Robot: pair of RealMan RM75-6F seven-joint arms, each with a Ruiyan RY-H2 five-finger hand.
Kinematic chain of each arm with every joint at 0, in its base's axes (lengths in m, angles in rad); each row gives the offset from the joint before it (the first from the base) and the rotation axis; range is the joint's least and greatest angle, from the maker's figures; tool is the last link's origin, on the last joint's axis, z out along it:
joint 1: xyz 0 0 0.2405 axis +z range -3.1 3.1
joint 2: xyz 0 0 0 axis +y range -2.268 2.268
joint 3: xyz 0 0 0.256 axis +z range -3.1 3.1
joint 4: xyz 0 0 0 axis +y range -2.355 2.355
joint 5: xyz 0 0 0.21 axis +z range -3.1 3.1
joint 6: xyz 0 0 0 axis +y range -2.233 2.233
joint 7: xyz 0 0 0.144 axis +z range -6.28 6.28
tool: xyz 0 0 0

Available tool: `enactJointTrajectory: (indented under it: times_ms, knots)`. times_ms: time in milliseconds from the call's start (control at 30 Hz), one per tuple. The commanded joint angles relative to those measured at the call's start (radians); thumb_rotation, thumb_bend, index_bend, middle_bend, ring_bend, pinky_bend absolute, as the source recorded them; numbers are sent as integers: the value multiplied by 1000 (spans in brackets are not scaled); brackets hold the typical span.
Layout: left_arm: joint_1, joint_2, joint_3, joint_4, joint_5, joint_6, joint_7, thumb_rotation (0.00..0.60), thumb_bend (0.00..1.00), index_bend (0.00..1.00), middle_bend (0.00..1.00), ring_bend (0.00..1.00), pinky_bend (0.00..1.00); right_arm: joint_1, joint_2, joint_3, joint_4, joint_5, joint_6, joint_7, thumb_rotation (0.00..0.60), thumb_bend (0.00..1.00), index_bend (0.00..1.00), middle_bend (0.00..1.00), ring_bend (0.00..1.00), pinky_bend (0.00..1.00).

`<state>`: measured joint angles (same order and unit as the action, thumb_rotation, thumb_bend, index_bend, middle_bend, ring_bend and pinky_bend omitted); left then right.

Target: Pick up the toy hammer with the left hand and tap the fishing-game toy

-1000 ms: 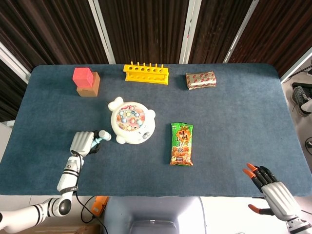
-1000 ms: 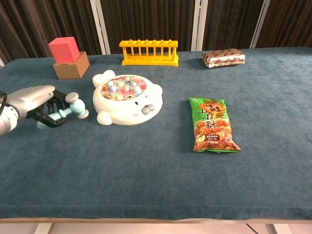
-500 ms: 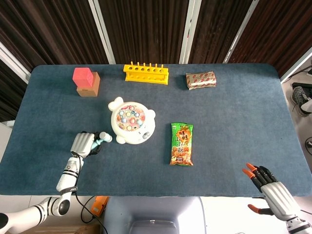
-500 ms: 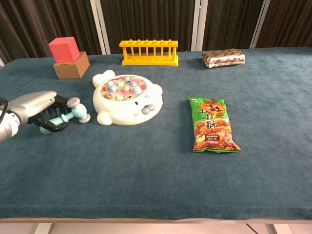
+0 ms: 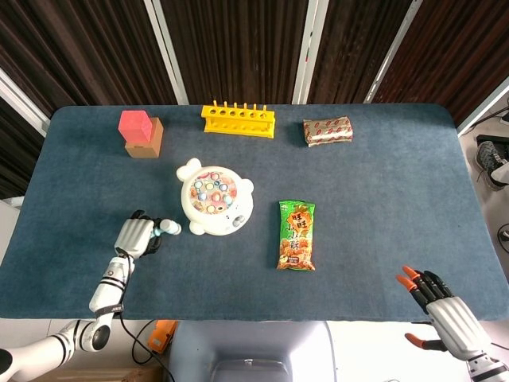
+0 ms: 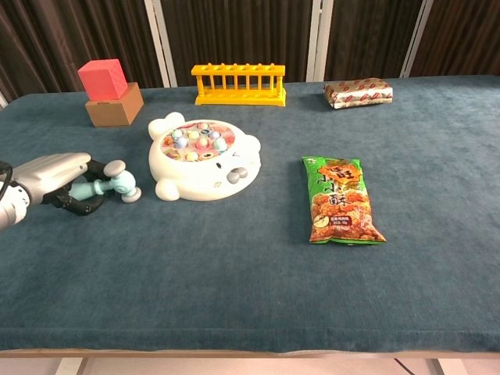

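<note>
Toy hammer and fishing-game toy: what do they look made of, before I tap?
Toy hammer, held in the left hand: probably molded plastic, with a smooth pale teal handle and a grey rounded head that carries a soft sheen. Fishing-game toy: likely hard plastic, a glossy white one-piece shell with highlights along its rounded edges and small pastel fish pieces in the round top. Neither shows fabric or wood grain.

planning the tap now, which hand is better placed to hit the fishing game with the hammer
Left. The left hand already grips the toy hammer, its head just beside the fishing-game toy. The right hand is empty at the table's near right edge, far from both.
</note>
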<state>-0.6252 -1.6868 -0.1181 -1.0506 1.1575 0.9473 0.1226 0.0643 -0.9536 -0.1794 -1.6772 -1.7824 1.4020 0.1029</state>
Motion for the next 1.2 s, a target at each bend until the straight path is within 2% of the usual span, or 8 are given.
enactJointTrajectory:
  times_ms: [33,233,500,800,900,1000,1100,1200]
  knots:
    - [3,1,1,4,4,1,11,600,499,361,397,292,125,0,0,0,0,0,0,-1,600,154,0,0,0,0]
    - [8,-1,-4,12,6,4,31,600,426,163,299,225,91,-1,0,-1,0,-2,1,-1,600,154,0,0,0,0]
    - [12,3,-7,11,20,7,40,600,414,145,268,198,72,0,-2,0,-1,0,-1,-5,600,154,0,0,0,0]
    - [26,23,-12,-17,23,24,63,600,392,31,9,29,58,0,-3,2,-1,3,-1,-7,600,154,0,0,0,0]
    - [41,53,0,-62,46,45,57,600,389,22,0,20,57,0,-4,1,0,2,-3,-9,600,154,0,0,0,0]
    - [74,107,21,-128,103,114,31,600,389,12,0,4,48,0,-2,0,-1,0,0,-6,600,154,0,0,0,0]
    - [149,178,65,-189,217,280,-32,600,391,0,0,0,48,-4,-2,3,2,4,9,-2,600,153,0,0,0,0]
    - [260,289,153,-316,300,416,-104,600,420,0,0,0,24,-13,-9,17,-1,32,21,-11,600,154,0,0,0,0]
